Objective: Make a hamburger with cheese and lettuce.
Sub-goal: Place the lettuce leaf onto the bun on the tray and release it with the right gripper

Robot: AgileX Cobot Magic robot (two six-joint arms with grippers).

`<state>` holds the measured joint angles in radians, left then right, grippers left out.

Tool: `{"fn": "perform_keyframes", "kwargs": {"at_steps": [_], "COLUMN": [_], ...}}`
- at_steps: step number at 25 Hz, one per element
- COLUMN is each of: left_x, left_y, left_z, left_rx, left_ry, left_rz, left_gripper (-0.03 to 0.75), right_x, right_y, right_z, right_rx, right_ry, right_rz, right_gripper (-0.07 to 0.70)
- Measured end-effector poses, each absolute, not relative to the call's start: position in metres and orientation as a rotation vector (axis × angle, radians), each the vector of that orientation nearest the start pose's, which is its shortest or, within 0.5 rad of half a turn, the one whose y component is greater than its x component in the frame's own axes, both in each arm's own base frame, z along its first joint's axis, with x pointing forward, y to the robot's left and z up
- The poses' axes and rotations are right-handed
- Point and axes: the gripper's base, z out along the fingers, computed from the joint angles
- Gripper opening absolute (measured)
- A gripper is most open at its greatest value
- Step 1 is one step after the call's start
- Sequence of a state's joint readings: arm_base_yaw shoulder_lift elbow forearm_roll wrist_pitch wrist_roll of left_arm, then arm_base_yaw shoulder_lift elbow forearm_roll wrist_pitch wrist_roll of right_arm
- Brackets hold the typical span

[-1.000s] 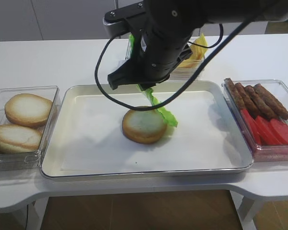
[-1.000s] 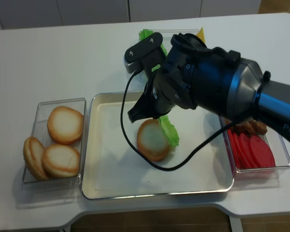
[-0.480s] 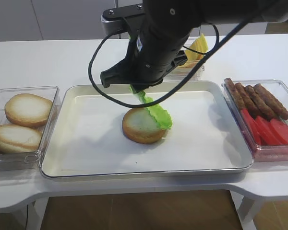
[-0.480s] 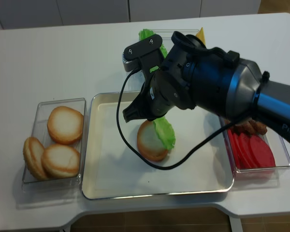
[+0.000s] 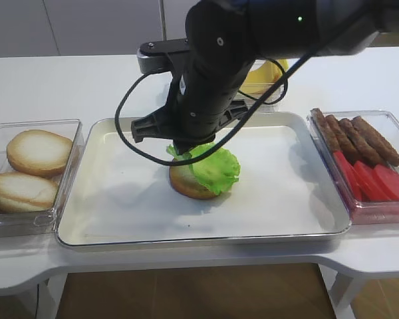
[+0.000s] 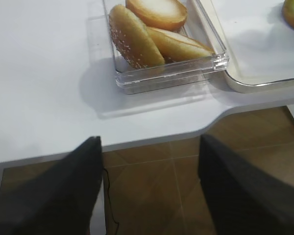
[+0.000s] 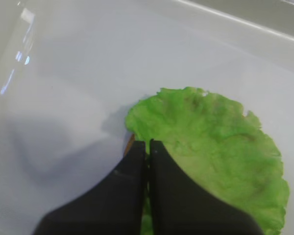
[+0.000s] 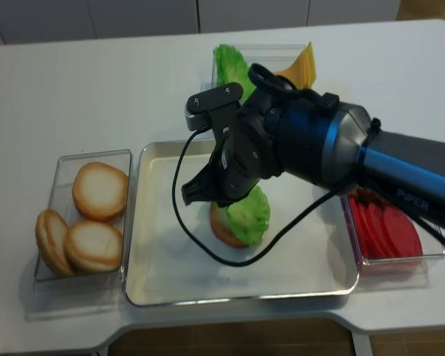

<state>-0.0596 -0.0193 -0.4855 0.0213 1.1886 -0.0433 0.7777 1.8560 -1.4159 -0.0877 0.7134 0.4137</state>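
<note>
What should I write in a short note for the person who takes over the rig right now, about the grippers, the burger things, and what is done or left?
Right gripper: shut on the edge of the lettuce leaf, low over the tray.
Left gripper: away from the work, beyond the table edge near the box of buns; its fingers stand apart, holding nothing.
Hamburger: bun half in the middle of the tray, the leaf draped over most of it, hanging off to the right.
Cheese: in the back container, beside the spare lettuce.
Done: the leaf is over the bun.
Left: release the leaf, add the cheese.
</note>
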Motion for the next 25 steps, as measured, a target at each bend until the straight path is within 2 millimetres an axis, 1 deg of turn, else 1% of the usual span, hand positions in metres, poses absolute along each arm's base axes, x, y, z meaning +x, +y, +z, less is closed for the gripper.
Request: {"fn": "perform_keyframes", "kwargs": {"at_steps": [5, 13, 16, 18, 21, 25], "left_x": [-0.0119, -0.0119, -0.0119, -0.0119, -0.0119, -0.0119], "left_y": [0.0025, 0.0025, 0.0025, 0.0025, 0.0025, 0.0025], "left_z": [0.2631, 0.2631, 0.2631, 0.2631, 0.2631, 0.2631], "left_rx": [0.015, 0.015, 0.015, 0.015, 0.015, 0.015], "left_ry": [2.167, 2.167, 2.167, 2.167, 2.167, 2.167], "left_rz": [-0.033, -0.033, -0.033, -0.033, -0.033, -0.033], "left_gripper": [0.459, 0.459, 0.459, 0.459, 0.459, 0.459], "right_x": [0.2914, 0.2918, 0.2917, 0.2917, 0.2916, 0.2903], "right_y": [0.2838, 0.2864, 0.2864, 0.2864, 0.2863, 0.2846], "right_z": [0.2319, 0.2330, 0.2330, 0.2330, 0.2329, 0.2339], "right_rx": [-0.516, -0.492, -0.491, -0.491, -0.491, -0.497], "right_ry": [2.630, 2.619, 2.619, 2.619, 2.621, 2.634], "right_rz": [0.355, 0.399, 0.401, 0.401, 0.399, 0.384], "right_gripper": [0.016, 0.086, 0.151, 0.232, 0.323, 0.354]}}
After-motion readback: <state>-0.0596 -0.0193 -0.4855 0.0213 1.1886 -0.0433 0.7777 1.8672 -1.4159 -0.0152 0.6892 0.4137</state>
